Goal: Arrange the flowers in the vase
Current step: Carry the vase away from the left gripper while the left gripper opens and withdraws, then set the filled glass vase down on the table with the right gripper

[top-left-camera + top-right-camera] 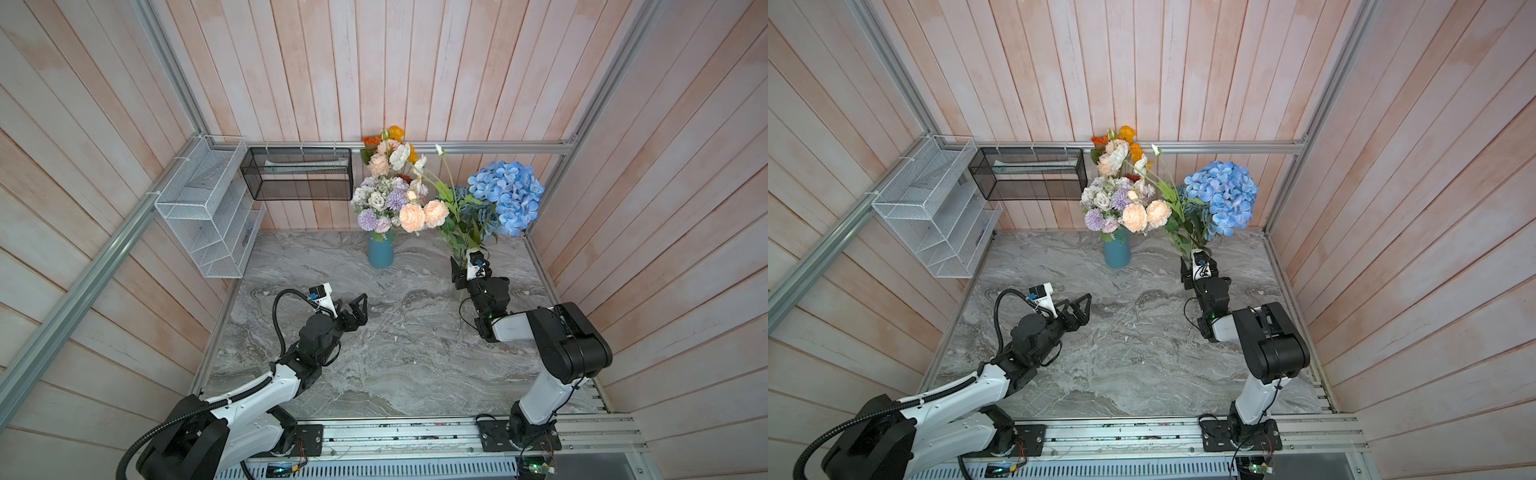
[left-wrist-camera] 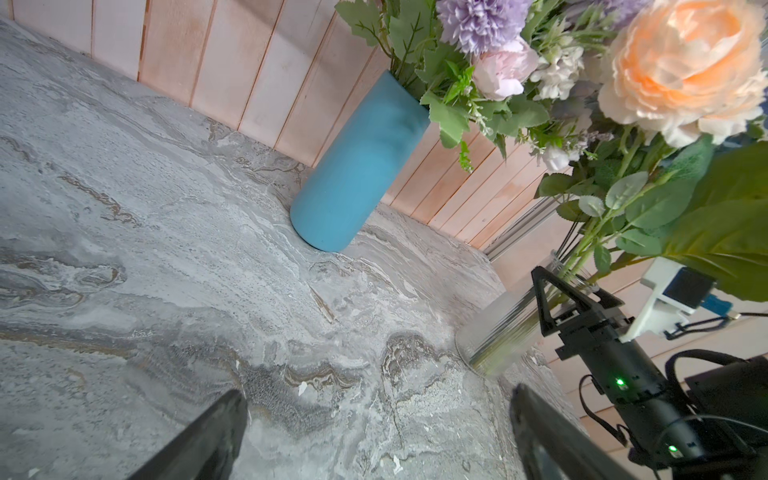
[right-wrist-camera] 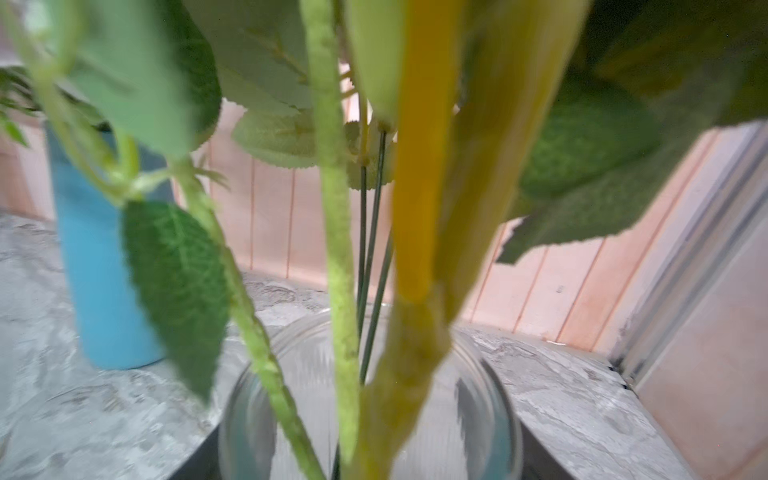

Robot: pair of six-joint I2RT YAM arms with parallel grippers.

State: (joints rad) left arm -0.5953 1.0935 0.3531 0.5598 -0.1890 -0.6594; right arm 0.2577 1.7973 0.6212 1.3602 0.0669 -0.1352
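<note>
- One tool is free: my left gripper [image 1: 362,311] hangs low over the table [image 1: 415,365], jaws wide, holding nothing, nose aimed toward the vases.
- Next along, the blue vase [image 1: 380,251] stands upright at the back of the table, packed with flowers [image 1: 392,195]: lavender, white, peach and orange heads. Their stems go down into the vase and the heads fan out above.
- Right of it, and apart from it, the glass vase [image 2: 494,336] holds more flowers: a hydrangea [image 1: 507,195] and a few leafy stems [image 3: 338,249]. Their long axes run near upright, cut ends down in the glass, heads up. The thin white-budded ones lean toward the blue vase's bunch, and the hydrangea leans away from it.
- My right gripper [image 1: 467,274] is at the glass vase, jaws partly wide with a finger on either side of it. I judge it is clasping the vase to move it.
- No stem lies loose on the table, so I take the task to be sorting flowers already in vases. Which vase is the goal I cannot tell.
- Next, I judge, the right gripper must set the glass vase down and let go of it.
</note>
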